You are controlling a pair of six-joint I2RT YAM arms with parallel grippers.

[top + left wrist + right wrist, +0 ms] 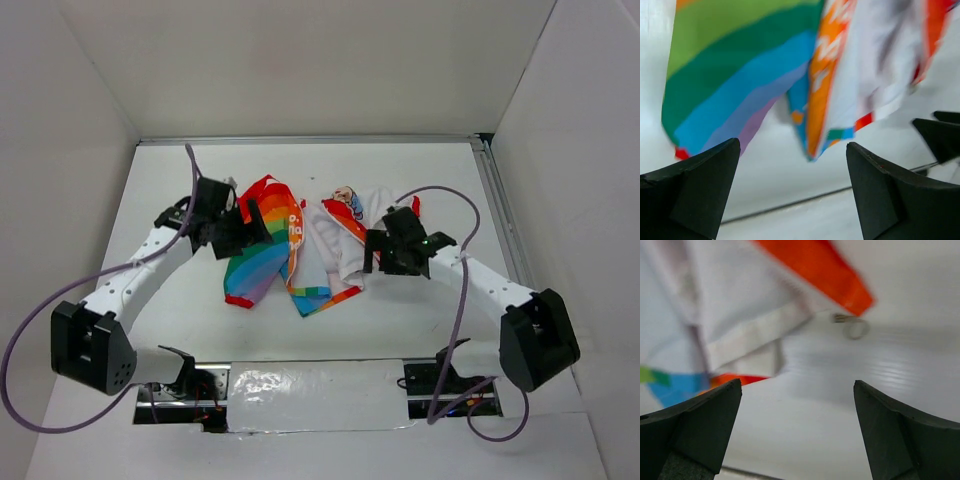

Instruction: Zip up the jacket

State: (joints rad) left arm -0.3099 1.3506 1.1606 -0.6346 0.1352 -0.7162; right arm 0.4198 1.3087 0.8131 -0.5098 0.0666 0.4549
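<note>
White tabletop (400, 320) boxed in by plain white walls (300, 60), pretty bare setup. Sitting crumpled around the middle of the table is the jacket (290, 245), rainbow panel bunched on the left, white part with the cartoon print on the right, front not zipped. It's right between the two arms. Left gripper (262, 228) is up above the rainbow side with its jaws spread wide and nothing between them. Right gripper (372, 252) is at the white side, also wide and holding nothing. Right wrist cam shows a small metal ring (856, 327) lying beside the red trim, kinda blurry.
</note>
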